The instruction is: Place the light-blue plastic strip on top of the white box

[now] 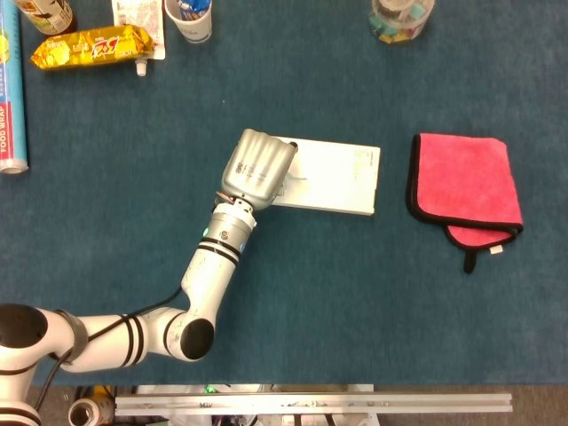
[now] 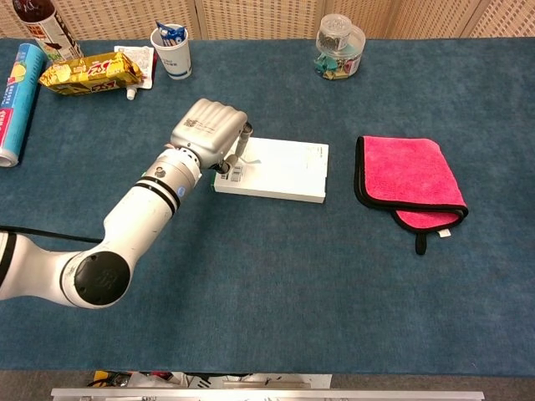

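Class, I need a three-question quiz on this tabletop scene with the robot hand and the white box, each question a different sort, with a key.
1. True or false: the left robot hand is over the left end of the white box.
2. What lies right of the box? A) pink cloth B) paper cup C) yellow snack packet
3. Fill in: the clear jar stands near the table's ____ edge.

Key: 1 true; 2 A; 3 far. Whether the hand holds the light-blue strip cannot be told.
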`<control>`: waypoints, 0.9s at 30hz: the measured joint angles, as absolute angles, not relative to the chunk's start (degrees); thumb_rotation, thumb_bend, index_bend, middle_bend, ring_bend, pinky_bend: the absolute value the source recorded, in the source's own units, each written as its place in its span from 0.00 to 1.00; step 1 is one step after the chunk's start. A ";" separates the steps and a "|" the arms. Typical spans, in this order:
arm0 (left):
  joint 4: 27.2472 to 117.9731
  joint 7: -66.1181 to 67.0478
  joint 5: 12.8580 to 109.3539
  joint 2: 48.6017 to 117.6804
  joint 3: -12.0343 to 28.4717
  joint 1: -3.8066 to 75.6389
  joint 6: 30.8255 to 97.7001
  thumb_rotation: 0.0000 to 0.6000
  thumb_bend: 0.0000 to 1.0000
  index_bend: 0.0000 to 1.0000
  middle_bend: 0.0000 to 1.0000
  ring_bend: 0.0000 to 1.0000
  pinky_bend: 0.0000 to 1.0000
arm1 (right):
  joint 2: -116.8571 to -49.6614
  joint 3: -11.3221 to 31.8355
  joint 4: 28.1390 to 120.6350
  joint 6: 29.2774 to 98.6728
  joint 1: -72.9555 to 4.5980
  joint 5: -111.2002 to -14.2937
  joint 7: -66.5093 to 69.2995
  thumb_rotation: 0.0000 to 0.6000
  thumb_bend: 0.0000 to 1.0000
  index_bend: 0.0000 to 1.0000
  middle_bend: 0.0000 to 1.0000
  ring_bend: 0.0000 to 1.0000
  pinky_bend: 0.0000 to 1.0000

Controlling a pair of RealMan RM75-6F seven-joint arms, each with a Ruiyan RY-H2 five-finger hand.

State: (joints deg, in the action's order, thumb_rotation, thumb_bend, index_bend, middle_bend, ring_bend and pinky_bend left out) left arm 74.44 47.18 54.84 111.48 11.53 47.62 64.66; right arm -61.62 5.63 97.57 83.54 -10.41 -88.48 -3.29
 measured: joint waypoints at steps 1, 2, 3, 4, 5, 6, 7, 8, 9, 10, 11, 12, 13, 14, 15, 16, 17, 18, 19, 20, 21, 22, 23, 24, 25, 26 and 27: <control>74.47 47.20 54.83 111.53 11.52 47.60 64.63 1.00 0.40 0.57 1.00 1.00 0.99 | -61.61 5.63 97.57 83.54 -10.40 -88.46 -3.27 1.00 0.16 0.39 0.42 0.42 0.54; 74.57 47.21 54.75 111.52 11.51 47.56 64.54 1.00 0.40 0.56 1.00 1.00 0.99 | -61.60 5.63 97.58 83.54 -10.40 -88.47 -3.24 1.00 0.16 0.39 0.42 0.42 0.54; 74.74 47.27 54.60 111.50 11.49 47.52 64.43 1.00 0.40 0.56 1.00 1.00 0.99 | -61.59 5.63 97.59 83.55 -10.41 -88.49 -3.22 1.00 0.16 0.39 0.42 0.42 0.54; 74.96 47.48 54.42 111.45 11.43 47.47 64.32 1.00 0.40 0.55 1.00 1.00 0.99 | -61.60 5.63 97.59 83.57 -10.41 -88.53 -3.22 1.00 0.16 0.39 0.42 0.42 0.54; 75.10 47.70 54.33 111.42 11.36 47.44 64.28 1.00 0.39 0.54 1.00 1.00 0.99 | -61.62 5.63 97.56 83.59 -10.41 -88.55 -3.23 1.00 0.16 0.39 0.42 0.42 0.54; 75.21 47.96 54.24 111.39 11.27 47.41 64.25 1.00 0.39 0.53 1.00 1.00 0.99 | -61.65 5.63 97.53 83.61 -10.41 -88.59 -3.26 1.00 0.16 0.39 0.42 0.42 0.54; 75.39 48.28 54.09 111.36 11.17 47.36 64.23 1.00 0.39 0.52 1.00 1.00 0.99 | -61.67 5.63 97.48 83.64 -10.41 -88.60 -3.27 1.00 0.16 0.39 0.42 0.42 0.54; 75.55 48.46 53.94 111.34 11.12 47.32 64.21 1.00 0.39 0.52 1.00 1.00 0.99 | -61.69 5.64 97.47 83.65 -10.42 -88.62 -3.25 1.00 0.16 0.39 0.42 0.42 0.54; 75.72 48.60 53.81 111.30 11.10 47.29 64.19 1.00 0.39 0.51 1.00 1.00 1.00 | -61.69 5.65 97.47 83.66 -10.42 -88.62 -3.25 1.00 0.16 0.39 0.42 0.42 0.54; 76.00 48.75 53.68 111.22 11.06 47.24 64.16 1.00 0.39 0.51 1.00 1.00 0.99 | -61.68 5.66 97.48 83.69 -10.42 -88.63 -3.24 1.00 0.16 0.39 0.42 0.42 0.54; 76.24 48.87 53.59 111.13 11.04 47.20 64.16 1.00 0.39 0.50 1.00 1.00 0.99 | -61.67 5.66 97.49 83.71 -10.41 -88.64 -3.24 1.00 0.16 0.39 0.42 0.42 0.54; 76.55 49.00 53.52 111.00 11.00 47.15 64.17 1.00 0.39 0.50 1.00 1.00 0.99 | -61.67 5.66 97.49 83.76 -10.39 -88.66 -3.24 1.00 0.16 0.39 0.42 0.42 0.54; 77.06 49.20 53.47 110.77 10.91 47.09 64.20 1.00 0.39 0.50 1.00 1.00 0.99 | -61.65 5.66 97.49 83.83 -10.36 -88.69 -3.22 1.00 0.16 0.39 0.42 0.42 0.54; 77.47 49.35 53.48 110.57 10.83 47.04 64.26 1.00 0.39 0.50 1.00 1.00 0.99 | -61.65 5.66 97.49 83.84 -10.35 -88.69 -3.21 1.00 0.16 0.39 0.42 0.42 0.54; 77.89 49.52 53.52 110.36 10.71 46.98 64.34 1.00 0.39 0.50 1.00 1.00 1.00 | -61.66 5.67 97.48 83.84 -10.36 -88.69 -3.20 1.00 0.16 0.39 0.42 0.42 0.54; 78.46 49.73 53.62 110.07 10.55 46.91 64.46 1.00 0.39 0.50 1.00 1.00 0.99 | -61.68 5.68 97.48 83.82 -10.38 -88.69 -3.20 1.00 0.16 0.39 0.42 0.42 0.54; 78.86 49.82 53.71 109.84 10.44 46.84 64.54 1.00 0.39 0.49 1.00 1.00 0.99 | -61.69 5.67 97.49 83.81 -10.39 -88.71 -3.19 1.00 0.16 0.39 0.42 0.42 0.54; 79.24 49.87 53.79 109.61 10.33 46.77 64.60 1.00 0.39 0.49 1.00 1.00 0.99 | -61.70 5.67 97.50 83.81 -10.40 -88.74 -3.19 1.00 0.16 0.39 0.42 0.42 0.54; 79.70 49.92 53.90 109.30 10.17 46.67 64.66 1.00 0.39 0.49 1.00 1.00 0.99 | -61.71 5.66 97.49 83.84 -10.39 -88.77 -3.18 1.00 0.16 0.39 0.42 0.42 0.54; 80.01 49.92 54.00 109.07 10.04 46.59 64.70 1.00 0.39 0.49 1.00 1.00 0.99 | -61.73 5.65 97.50 83.87 -10.38 -88.79 -3.20 1.00 0.16 0.39 0.42 0.42 0.54; 80.29 49.89 54.15 108.85 9.91 46.51 64.75 1.00 0.39 0.49 1.00 1.00 0.99 | -61.74 5.66 97.50 83.90 -10.38 -88.81 -3.21 1.00 0.16 0.39 0.42 0.42 0.54; 80.63 49.84 54.34 108.61 9.72 46.41 64.79 1.00 0.39 0.50 1.00 1.00 0.99 | -61.74 5.67 97.51 83.94 -10.37 -88.82 -3.22 1.00 0.16 0.39 0.42 0.42 0.54; 80.87 49.81 54.48 108.47 9.58 46.34 64.82 1.00 0.39 0.50 1.00 1.00 1.00 | -61.74 5.67 97.51 83.96 -10.35 -88.82 -3.24 1.00 0.16 0.39 0.42 0.42 0.54; 81.11 49.80 54.62 108.33 9.43 46.27 64.85 1.00 0.39 0.50 1.00 1.00 0.99 | -61.74 5.67 97.53 83.99 -10.35 -88.82 -3.26 1.00 0.16 0.39 0.42 0.42 0.54; 81.39 49.83 54.73 108.14 9.23 46.19 64.87 1.00 0.39 0.50 1.00 1.00 0.99 | -61.75 5.68 97.54 84.01 -10.34 -88.83 -3.28 1.00 0.16 0.39 0.42 0.42 0.54; 81.57 49.90 54.77 108.02 9.13 46.16 64.88 1.00 0.39 0.50 1.00 1.00 0.99 | -61.76 5.67 97.55 84.02 -10.33 -88.84 -3.29 1.00 0.16 0.39 0.42 0.42 0.54; 81.77 50.01 54.77 107.93 9.06 46.14 64.86 1.00 0.39 0.50 1.00 1.00 0.99 | -61.78 5.66 97.55 84.05 -10.33 -88.88 -3.29 1.00 0.16 0.39 0.42 0.42 0.54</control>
